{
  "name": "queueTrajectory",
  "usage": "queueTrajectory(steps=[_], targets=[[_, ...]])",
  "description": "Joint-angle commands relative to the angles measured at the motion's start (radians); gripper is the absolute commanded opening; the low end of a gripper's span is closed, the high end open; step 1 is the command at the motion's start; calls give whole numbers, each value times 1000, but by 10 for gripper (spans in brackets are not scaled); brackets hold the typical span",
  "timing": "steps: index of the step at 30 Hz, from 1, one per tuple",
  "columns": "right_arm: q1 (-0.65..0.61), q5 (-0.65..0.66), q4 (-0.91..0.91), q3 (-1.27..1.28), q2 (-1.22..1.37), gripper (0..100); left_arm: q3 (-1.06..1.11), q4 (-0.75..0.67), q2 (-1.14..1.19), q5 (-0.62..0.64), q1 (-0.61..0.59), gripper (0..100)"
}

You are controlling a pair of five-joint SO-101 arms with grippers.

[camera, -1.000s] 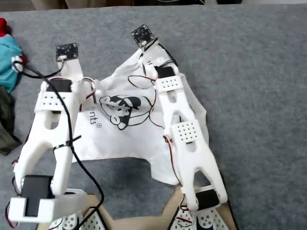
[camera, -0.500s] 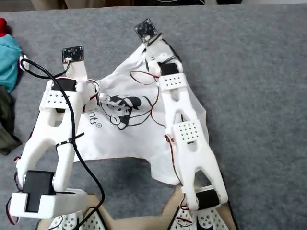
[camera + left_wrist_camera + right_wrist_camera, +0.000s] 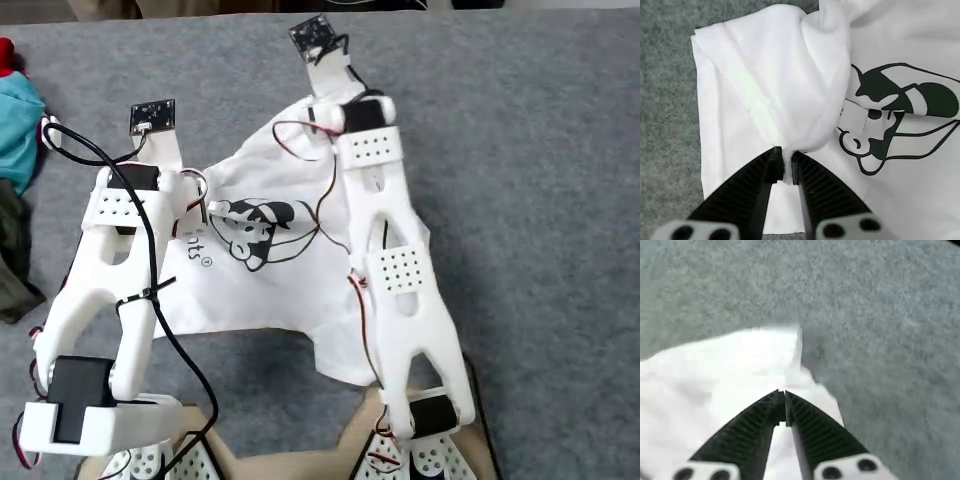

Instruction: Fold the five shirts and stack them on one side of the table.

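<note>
The white shirt is spread print-side up on the grey table, and its black print serves here as the marker. On the near side of the print, toward the arms' bases, the hem is seen lying loose and uneven. Just beside the print, a bunched fold of sleeve is gripped by the left pincer. Its jaws are drawn to a narrow slit with white cloth nipped between them, and the fold is gathered into a soft ridge that reaches the print's edge. Beyond the print, at the shirt's far corner, the right pincer is closed tip to tip. No cloth appears to be caught there. Well apart from the print, at the table's side edge, a teal shirt and a dark garment are heaped.

The cloth is judged light, thin and limp, so no shape will be kept and any unsupported part will sag and crease. A hold is best taken at seams, sleeve ends or hem corners, where doubled fabric is less likely to slip from narrow jaws.
</note>
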Motion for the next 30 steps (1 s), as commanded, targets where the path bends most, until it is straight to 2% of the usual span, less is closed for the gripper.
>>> queueTrajectory(steps=[1,5,9,13,16,20,24,30], targets=[[19,-3,158,-51,-168,6,-29,8,-59,-2,0,20],[18,-2,272,-51,-251,6,0,8,-125,-3,0,19],[22,17,233,-38,-275,9,37,2,-202,-3,2,19],[7,34,64,-38,-194,44,74,-3,-251,-3,3,19],[-10,23,-97,-39,-76,155,89,-3,-257,-3,9,19],[-44,-64,-290,-41,77,260,94,-2,-257,-31,9,19],[-87,-120,-465,-41,186,271,120,-2,-265,-101,9,19],[-110,-199,-620,-28,243,271,130,5,-265,-219,9,19]])
